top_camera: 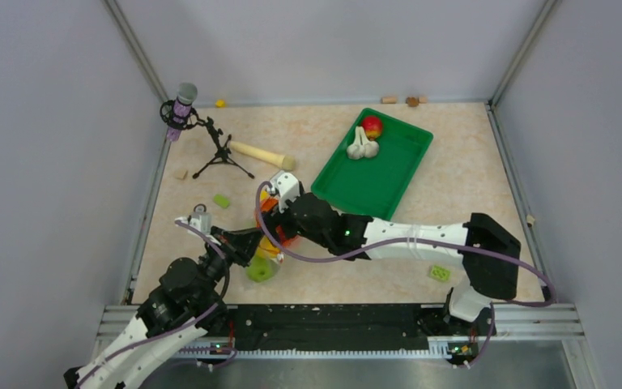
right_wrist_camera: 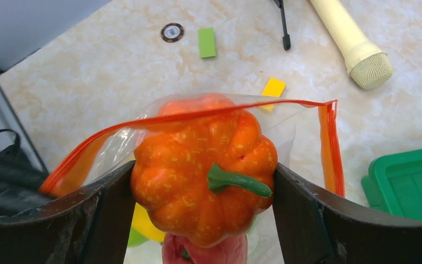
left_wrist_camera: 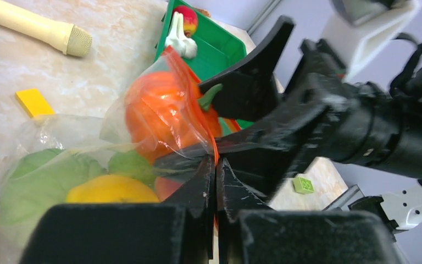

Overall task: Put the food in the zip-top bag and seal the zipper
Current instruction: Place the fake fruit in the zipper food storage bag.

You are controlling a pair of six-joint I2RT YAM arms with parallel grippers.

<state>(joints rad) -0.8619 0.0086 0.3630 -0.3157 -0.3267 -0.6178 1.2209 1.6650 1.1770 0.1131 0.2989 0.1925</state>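
Note:
The clear zip-top bag (left_wrist_camera: pixel 44 165) lies at the front left with its orange-red zipper (right_wrist_camera: pixel 209 113) held open. My left gripper (left_wrist_camera: pixel 216 165) is shut on the zipper rim (left_wrist_camera: pixel 214 146). My right gripper (right_wrist_camera: pixel 204 187) is around the orange pumpkin (right_wrist_camera: pixel 203 165), which sits in the bag's mouth; in the top view the right gripper (top_camera: pixel 279 212) is over the bag. A yellow lemon (left_wrist_camera: pixel 110 190), green pieces (left_wrist_camera: pixel 49 170) and a peach (right_wrist_camera: pixel 203 250) are inside. A red apple (top_camera: pixel 372 126) and white garlic (top_camera: pixel 363 148) lie in the green tray (top_camera: pixel 389 182).
A beige microphone and a microphone tripod (top_camera: pixel 219 150) stand behind the bag. Small blocks lie about: green (top_camera: pixel 223 200), green (top_camera: pixel 439 273), yellow (left_wrist_camera: pixel 33 103). Walls close in on three sides.

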